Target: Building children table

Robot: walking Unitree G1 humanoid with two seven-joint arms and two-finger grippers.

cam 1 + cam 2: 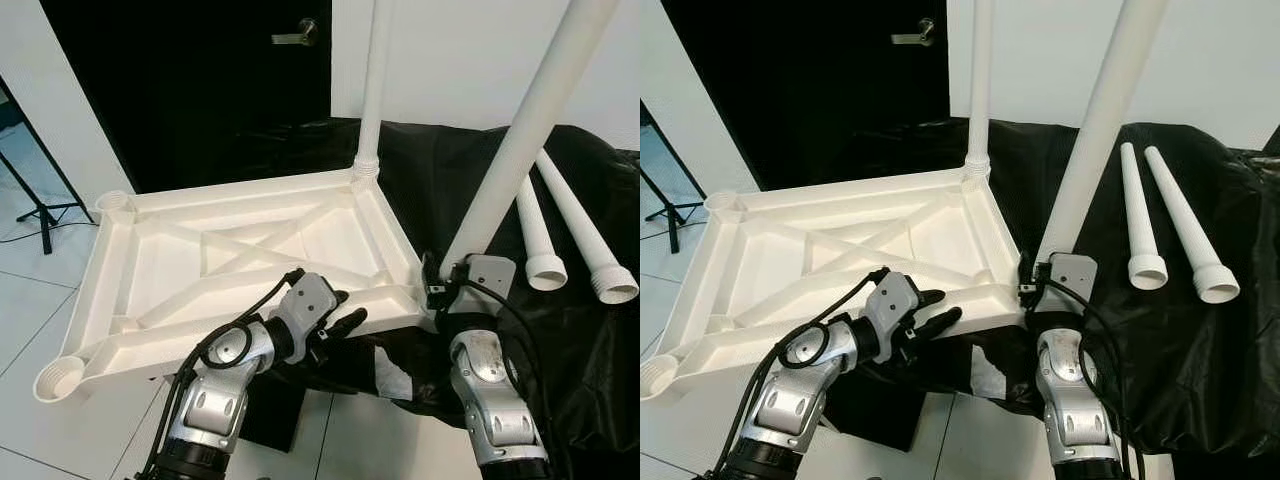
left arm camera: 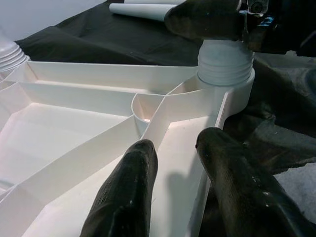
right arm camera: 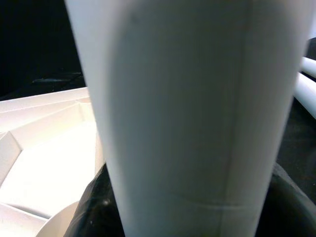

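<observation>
The white plastic ribbed tabletop [image 1: 240, 260] lay upside down, partly on the black cloth [image 1: 590, 360]. The left gripper [image 2: 177, 163] straddled its near rim with fingers narrowly parted. The right gripper [image 1: 445, 285] clasped the leaning white tapered plastic leg [image 1: 520, 140] at the near corner socket

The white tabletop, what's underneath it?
The upturned tabletop partly rests on black cloth and overhangs white floor tiles. Whatever supports it beneath the cloth is hidden.
</observation>
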